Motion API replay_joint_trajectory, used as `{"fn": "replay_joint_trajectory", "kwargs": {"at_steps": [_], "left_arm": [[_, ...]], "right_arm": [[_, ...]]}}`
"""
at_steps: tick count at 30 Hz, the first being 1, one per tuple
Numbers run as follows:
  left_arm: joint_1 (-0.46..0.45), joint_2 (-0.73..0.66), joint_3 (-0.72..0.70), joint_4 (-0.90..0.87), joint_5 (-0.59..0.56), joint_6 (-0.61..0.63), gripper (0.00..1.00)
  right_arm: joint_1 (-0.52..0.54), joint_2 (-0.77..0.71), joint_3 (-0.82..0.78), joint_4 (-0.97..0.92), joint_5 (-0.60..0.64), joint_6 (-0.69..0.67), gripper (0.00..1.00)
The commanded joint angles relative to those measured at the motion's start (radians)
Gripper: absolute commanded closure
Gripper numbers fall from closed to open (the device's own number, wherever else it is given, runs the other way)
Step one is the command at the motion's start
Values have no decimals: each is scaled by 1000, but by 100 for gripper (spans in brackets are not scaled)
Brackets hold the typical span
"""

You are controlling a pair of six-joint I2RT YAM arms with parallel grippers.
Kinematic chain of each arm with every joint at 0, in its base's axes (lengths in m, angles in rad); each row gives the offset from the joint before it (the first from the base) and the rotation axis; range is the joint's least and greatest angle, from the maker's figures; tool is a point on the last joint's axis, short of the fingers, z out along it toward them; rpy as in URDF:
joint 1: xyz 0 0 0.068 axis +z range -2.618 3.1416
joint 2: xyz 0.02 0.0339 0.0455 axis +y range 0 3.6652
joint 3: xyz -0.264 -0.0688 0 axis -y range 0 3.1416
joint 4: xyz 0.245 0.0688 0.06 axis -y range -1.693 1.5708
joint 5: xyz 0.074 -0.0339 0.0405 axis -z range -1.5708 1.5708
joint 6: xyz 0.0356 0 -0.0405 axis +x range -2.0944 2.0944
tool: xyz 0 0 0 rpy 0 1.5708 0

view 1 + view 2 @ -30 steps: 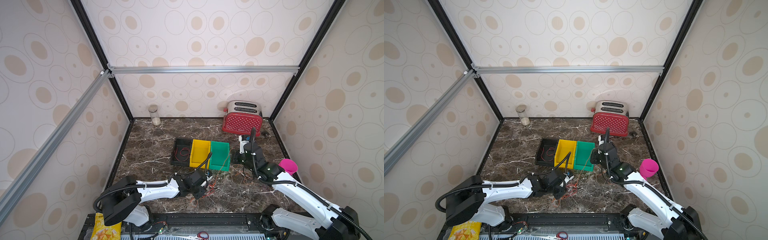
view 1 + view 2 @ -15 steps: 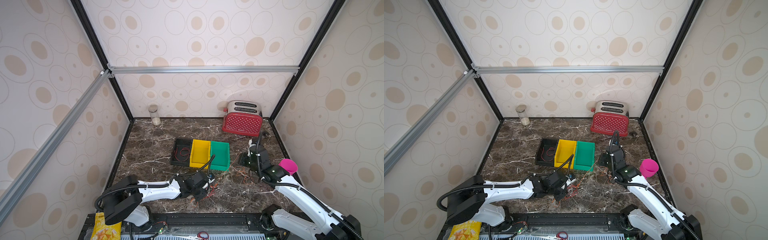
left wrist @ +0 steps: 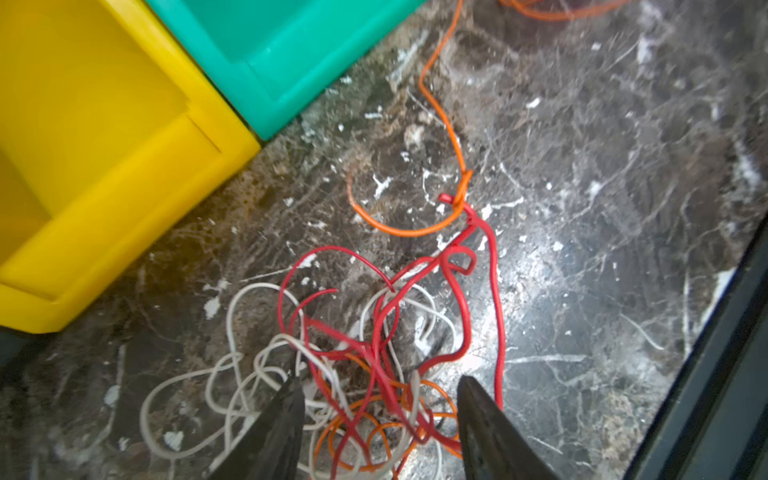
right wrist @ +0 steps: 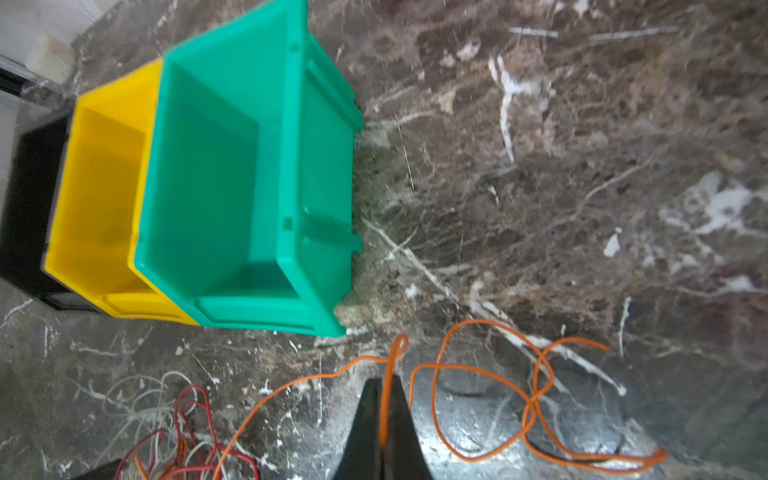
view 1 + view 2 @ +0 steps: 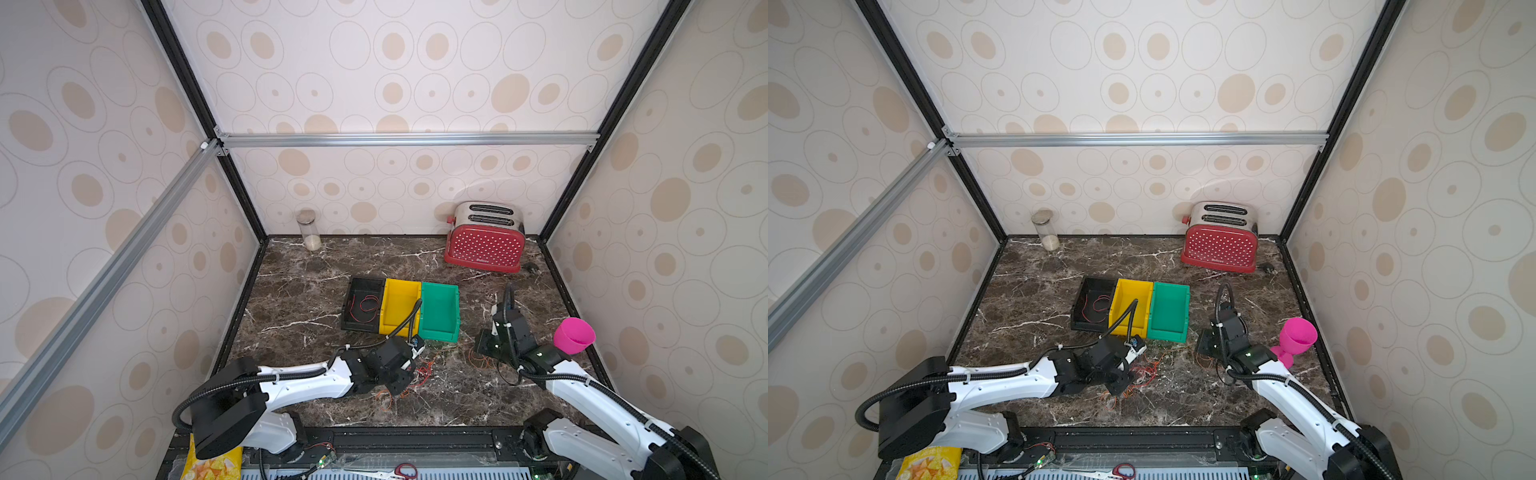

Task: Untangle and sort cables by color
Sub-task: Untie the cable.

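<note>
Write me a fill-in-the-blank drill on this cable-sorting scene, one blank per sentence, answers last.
The right gripper is shut on an ______ cable.
The black bin holds only ______ wire.
The left gripper stands ______ over the tangle.
The yellow bin stands in the ______ of the row, beside the green bin.
Missing words: orange, red, open, middle.

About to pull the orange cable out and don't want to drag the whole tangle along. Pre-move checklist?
1. Right gripper shut on orange cable: ok.
2. Left gripper open over the tangle: ok.
3. Orange cable free of red cable: not ok, the two are hooked together.
4. Green bin empty: ok.
5. Orange loops inside the tangle part of the same cable: cannot tell.
</note>
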Motion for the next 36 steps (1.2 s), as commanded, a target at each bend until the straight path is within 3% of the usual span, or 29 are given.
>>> {"fn": "replay_joint_trajectory", "kwargs": {"at_steps": [1, 9, 18, 25, 29, 32, 36], "left_arm": [[25, -60, 24, 6, 21, -41, 35], [34, -106, 3, 217, 193, -154, 32], [19, -7, -67, 384, 127, -295, 32], [-24, 114, -81, 383, 57, -278, 34], [-27, 157, -86, 378, 65, -260, 43], [-28, 165, -90, 367, 37, -249, 55], [-27, 166, -113, 374, 29, -243, 72]], "right_arm": [[-2, -35, -19, 4, -16, 37, 100], [-2, -66, -54, -2, -32, 49, 100], [-2, -82, -75, 18, -64, 63, 100], [-2, -91, -71, 12, -84, 61, 100], [-2, -106, -51, -41, -85, 62, 95], [-2, -131, -47, -73, -84, 66, 91], [-1, -143, 5, -210, -52, 36, 77]]}}
